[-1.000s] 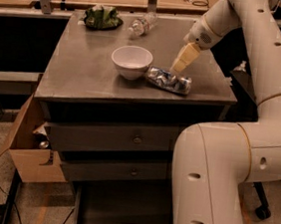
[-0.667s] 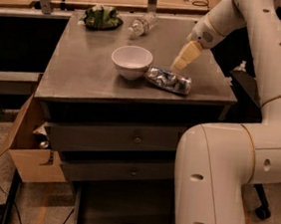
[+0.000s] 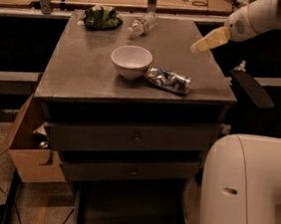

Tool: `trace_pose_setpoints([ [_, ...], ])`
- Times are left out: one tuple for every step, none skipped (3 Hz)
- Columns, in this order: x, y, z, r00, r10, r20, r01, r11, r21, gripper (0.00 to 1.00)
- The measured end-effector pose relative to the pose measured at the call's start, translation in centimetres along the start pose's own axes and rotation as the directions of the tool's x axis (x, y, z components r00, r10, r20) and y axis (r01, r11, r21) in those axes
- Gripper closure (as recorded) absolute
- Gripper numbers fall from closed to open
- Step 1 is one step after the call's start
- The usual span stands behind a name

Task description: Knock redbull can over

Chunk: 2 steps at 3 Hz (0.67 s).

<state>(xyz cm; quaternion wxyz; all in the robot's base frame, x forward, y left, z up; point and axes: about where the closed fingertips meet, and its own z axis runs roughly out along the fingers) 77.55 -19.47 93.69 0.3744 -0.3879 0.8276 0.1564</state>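
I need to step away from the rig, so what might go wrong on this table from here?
The redbull can lies on its side close to the front edge of the table; it may roll off. It sits right beside the white bowl, so a nudge might shove the bowl too. The gripper hangs above the table's right side; a low sweep could hit either.

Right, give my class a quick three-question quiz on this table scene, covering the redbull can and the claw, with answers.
1. True or false: the redbull can stands upright.
2. Which lies nearest the can? A white bowl; B water bottle; C green packet.
3. Fill in: the claw hangs above the right side of the table, ____ the can (touching / apart from).
Key: 1 false, it lies on its side; 2 A; 3 apart from.
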Motion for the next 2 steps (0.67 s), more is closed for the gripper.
trace_pose_setpoints([
  [-1.9,-4.7,-4.5,0.968,0.162,0.192,-0.189,0.973,0.133,0.0],
  [-1.8,-8.4,-7.2,0.921,0.275,0.277,-0.342,0.9101,0.234,0.0],
])
